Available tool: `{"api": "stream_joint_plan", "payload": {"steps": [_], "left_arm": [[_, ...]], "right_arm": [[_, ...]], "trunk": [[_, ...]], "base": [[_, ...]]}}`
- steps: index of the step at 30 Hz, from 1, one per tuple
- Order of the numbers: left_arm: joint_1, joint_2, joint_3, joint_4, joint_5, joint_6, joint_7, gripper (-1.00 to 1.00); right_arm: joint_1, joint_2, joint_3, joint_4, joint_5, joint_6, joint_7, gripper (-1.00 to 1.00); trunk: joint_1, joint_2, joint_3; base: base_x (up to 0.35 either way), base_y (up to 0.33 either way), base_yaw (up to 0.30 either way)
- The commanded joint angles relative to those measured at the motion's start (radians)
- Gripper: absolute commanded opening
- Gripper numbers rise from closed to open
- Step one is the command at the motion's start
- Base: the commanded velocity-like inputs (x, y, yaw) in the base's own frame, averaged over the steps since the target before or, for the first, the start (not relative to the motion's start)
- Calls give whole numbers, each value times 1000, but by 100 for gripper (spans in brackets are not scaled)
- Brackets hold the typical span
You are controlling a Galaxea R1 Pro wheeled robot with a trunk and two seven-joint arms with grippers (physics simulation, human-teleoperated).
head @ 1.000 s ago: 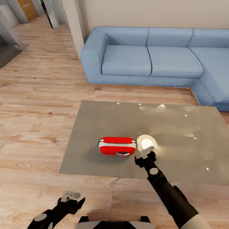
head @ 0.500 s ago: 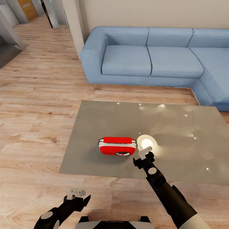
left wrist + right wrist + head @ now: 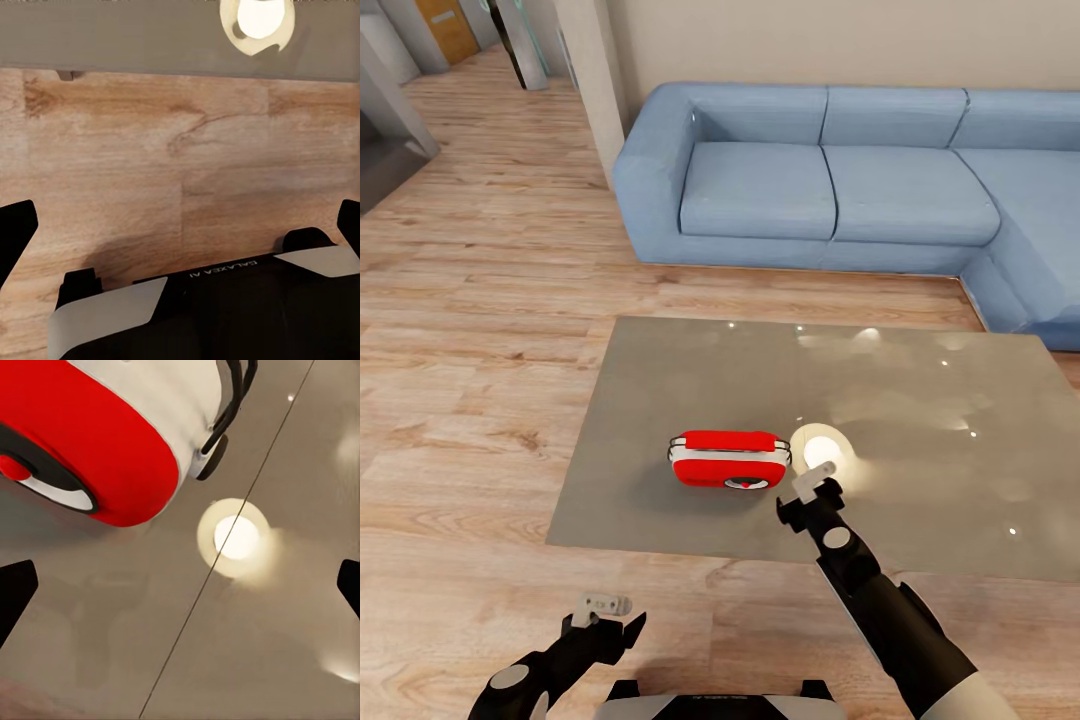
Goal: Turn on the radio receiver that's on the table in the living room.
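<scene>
Two grippers show in the head view. The left gripper (image 3: 600,606) hangs low over the floor (image 3: 470,400), short of the table (image 3: 690,370); its black fingertips (image 3: 15,232) sit wide apart at the wrist picture's edges, holding nothing. The radio (image 3: 729,459) rests on the table's near part. Just right of it, the right gripper (image 3: 812,482) hovers, probably above the tabletop, spread wide and empty. A blue sofa (image 3: 830,180) stands beyond.
</scene>
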Motion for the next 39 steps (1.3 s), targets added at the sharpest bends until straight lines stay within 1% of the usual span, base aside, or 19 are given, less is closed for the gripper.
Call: {"api": "stream_joint_plan", "payload": {"steps": [1,6,8,11,12,14,15,19,22,24,27,29,31,33,34,36,37,38,39], "left_arm": [[0,0,0,0,0,-1,0,100],[0,0,0,0,0,-2,1,100],[0,0,0,0,0,-2,1,100],[0,-1,0,0,0,-2,1,100],[0,-1,0,0,1,-3,1,100],[0,-1,0,0,1,-4,2,100],[0,-1,0,0,1,-5,2,100],[0,-2,0,0,1,-7,2,100],[0,-1,0,0,1,-8,2,100],[0,-1,0,0,1,-9,2,100],[0,-1,0,0,1,-9,2,100],[0,-2,0,0,1,-9,2,100],[0,-2,0,0,2,-9,2,100],[0,-2,0,0,2,-9,2,100],[0,-2,0,0,2,-10,2,100],[0,-1,1,0,3,-10,2,100],[0,-1,1,0,3,-10,2,100],[0,-1,0,0,2,-10,2,100],[0,-1,1,0,2,-11,2,100]], "right_arm": [[0,1,2,0,2,-3,1,100],[-2,-3,2,-5,14,-7,3,100],[-20,-5,2,-9,17,-3,8,100],[-107,-6,2,-1,14,6,54,100],[-153,-6,1,10,13,23,98,100],[-267,-3,-1,45,14,90,219,100],[-301,-1,-1,55,14,106,245,100],[-388,4,0,89,13,133,288,100],[-406,13,0,102,16,138,329,100],[-411,18,1,105,17,143,381,100],[-413,20,2,107,19,153,435,100],[-414,22,3,107,29,162,478,100],[-415,23,4,106,52,166,505,100],[-415,25,4,106,99,168,548,100],[-415,27,4,105,111,169,561,100],[-415,43,4,101,158,175,621,100],[-415,47,4,100,168,177,637,100],[-416,59,4,102,196,184,676,100],[-416,65,5,104,215,187,696,100]], "trunk": [[0,0,0],[0,0,0],[0,0,0],[0,0,0],[0,0,0],[0,0,0],[0,0,0],[0,0,0],[0,0,0],[0,0,0],[0,0,0],[0,0,0],[0,0,0],[0,0,0],[0,0,0],[0,0,0],[0,0,0],[0,0,0],[0,0,0]], "base": [[0,0,0],[0,0,0],[0,0,0],[0,0,0],[0,0,0],[0,0,0],[0,0,0],[0,0,0],[0,0,0],[0,0,0],[0,0,0],[0,0,0],[0,0,0],[0,0,0],[0,0,0],[0,0,0],[0,0,0],[0,0,0],[0,0,0]]}}
